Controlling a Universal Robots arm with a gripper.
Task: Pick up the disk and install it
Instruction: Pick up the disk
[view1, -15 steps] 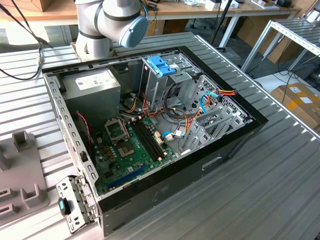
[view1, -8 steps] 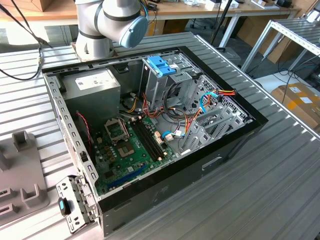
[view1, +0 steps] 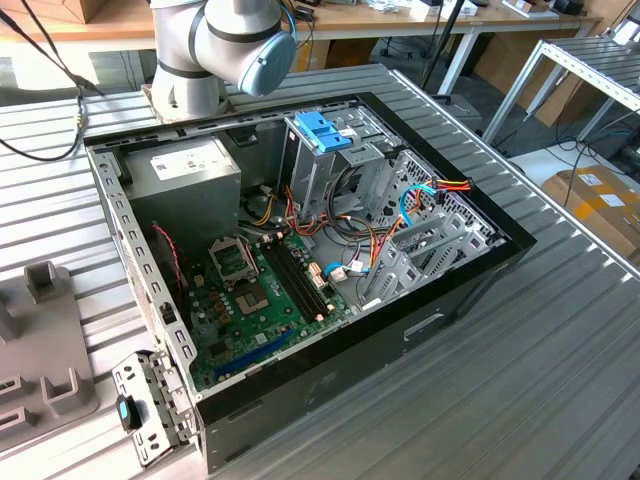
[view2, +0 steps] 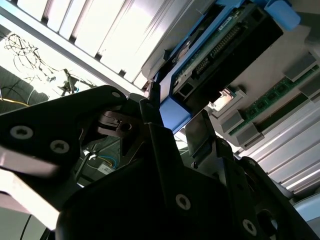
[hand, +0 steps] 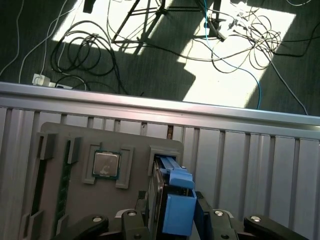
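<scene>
Disk (hand: 177, 200) stands on its edge right between my pincer (hand: 175, 212) tips. My fingers stand open around its blue end. Its far end sits in a slot of the grey tray (hand: 60, 145). Beside it, a square chip (hand: 106, 164) lies in its own pocket. Under the tray is the ribbed table (hand: 250, 165). Farther off, wires (hand: 240, 30) lie on the floor. In the exterior view, the open case (view1: 400, 330) holds a green board (view1: 250, 300).
</scene>
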